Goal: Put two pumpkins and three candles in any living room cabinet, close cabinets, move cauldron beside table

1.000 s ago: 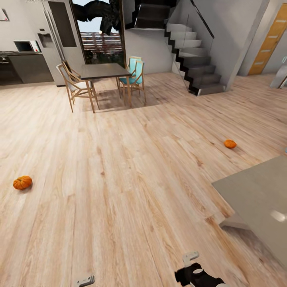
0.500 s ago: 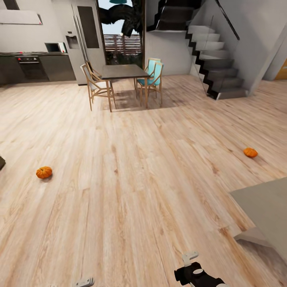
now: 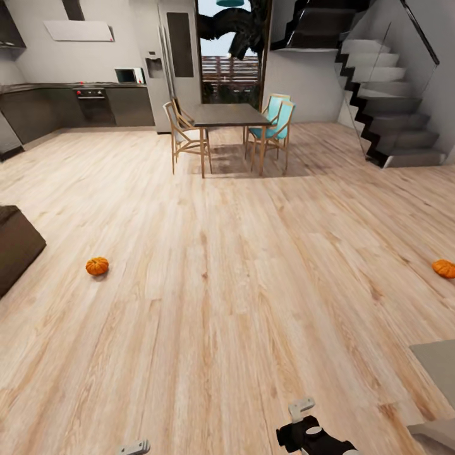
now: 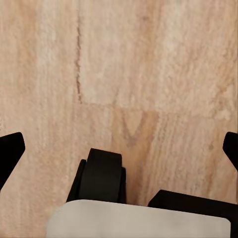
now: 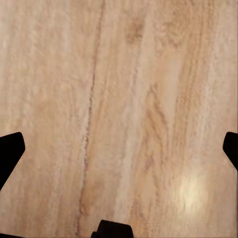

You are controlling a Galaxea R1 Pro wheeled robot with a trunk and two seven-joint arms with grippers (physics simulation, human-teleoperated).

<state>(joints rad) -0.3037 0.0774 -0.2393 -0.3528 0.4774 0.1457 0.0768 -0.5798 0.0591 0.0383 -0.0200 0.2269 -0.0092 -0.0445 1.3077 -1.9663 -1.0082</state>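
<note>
- Two pumpkins are seen on the bare floor in the head view: one pumpkin [image 3: 97, 266] at mid-left of the frame, the other pumpkin [image 3: 444, 268] at the right edge, well apart from each other.
- Both are squat, ribbed and bright orange, and neither is held or stored, so this part of the task is judged not yet done.
- The grey, matte corner of the table [image 3: 438, 365] is shown at the lower right of the frame.
- No step of the task can be judged as finished from these pictures.
- The left gripper [image 4: 119, 148] is seen in its wrist view with dark fingertips spread to the two side edges and nothing between them; the jaws stand apart and empty.
- The right gripper [image 5: 119, 148] is shown likewise, wide and empty over the planks.
- The wooden floor [image 3: 227, 303] is made of pale, strongly grained planks.
- A dark brown flat-topped piece [image 3: 16, 246] of furniture is cut off at the left edge.
- A dining table [image 3: 227, 115] with light wooden chairs stands at upper centre, and a staircase [image 3: 392, 95] rises at upper right.
</note>
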